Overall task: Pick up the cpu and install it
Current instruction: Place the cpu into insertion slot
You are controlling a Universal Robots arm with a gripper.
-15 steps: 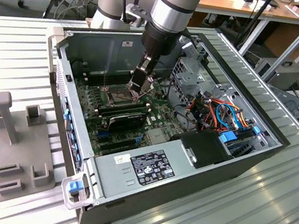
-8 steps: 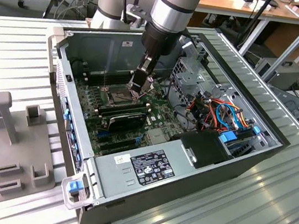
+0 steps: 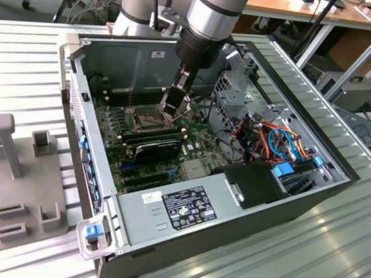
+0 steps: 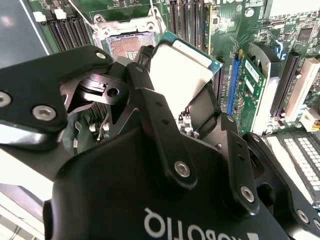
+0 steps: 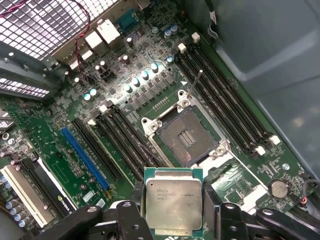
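Gripping the cpu (image 5: 173,206) by its edges, the gripper (image 3: 171,106) hangs near the open socket (image 5: 186,136) — memory slots (image 5: 227,107) flank it, a thin lever (image 5: 194,84) raised at one corner.

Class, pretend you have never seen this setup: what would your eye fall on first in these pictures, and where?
The silver cpu, clamped in the black hand, hangs above the green motherboard. Near it sits the open socket, bare and empty. In the exterior view, the arm reaches down into an opened computer case.
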